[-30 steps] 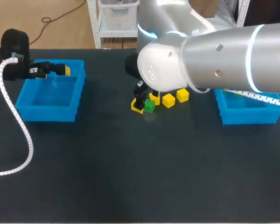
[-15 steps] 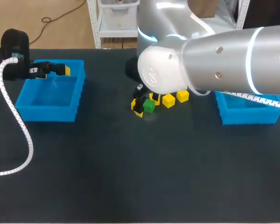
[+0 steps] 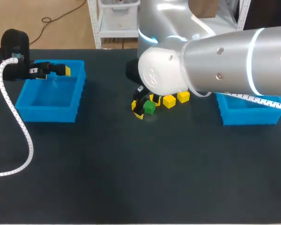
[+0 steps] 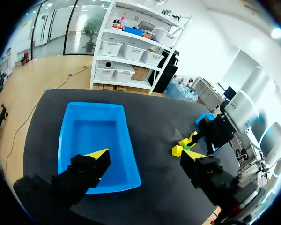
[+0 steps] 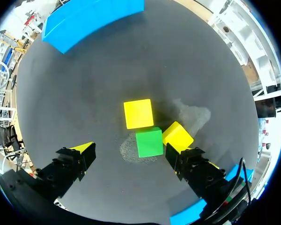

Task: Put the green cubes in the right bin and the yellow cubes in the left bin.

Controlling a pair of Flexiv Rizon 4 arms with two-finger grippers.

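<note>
Green cube (image 3: 149, 108) sits mid-frame on the counter (image 3: 131, 178) beside yellow cubes (image 3: 169, 101), right end effector (image 5: 130, 154) spread wide over it; left end effector (image 4: 145, 158) hangs apart, empty, above the upper-left bin (image 3: 47, 111).

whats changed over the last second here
The right gripper edged slightly lower around the green cube. Its fingers are open on either side without touching the cube, and nothing was grasped or let go. The green cube, the yellow cubes, the right bin and the left gripper, open over the left bin, stayed put.
</note>
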